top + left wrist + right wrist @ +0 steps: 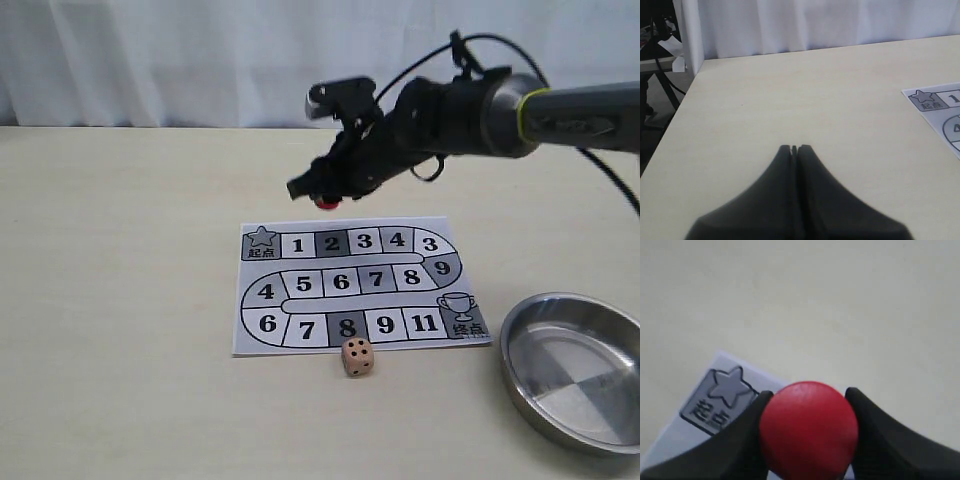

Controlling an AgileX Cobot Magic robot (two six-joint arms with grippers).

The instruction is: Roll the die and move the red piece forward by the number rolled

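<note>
My right gripper [328, 196] hangs in the air above the far edge of the game board [352, 285], over square 2, shut on the red piece [328, 202]. In the right wrist view the red piece [809, 429] fills the gap between both black fingers, with the board's star square [724, 397] to the left of it. The die [357, 357], a tan wooden cube with dark pips, rests on the table just off the board's near edge, below square 8. My left gripper [794, 148] is shut and empty over bare table, left of the board's star corner [927, 98].
A round metal bowl [578, 371] sits on the table at the near right. The board is a paper sheet with a numbered winding track. White curtain runs behind the table; the table's left edge [675, 107] shows in the left wrist view.
</note>
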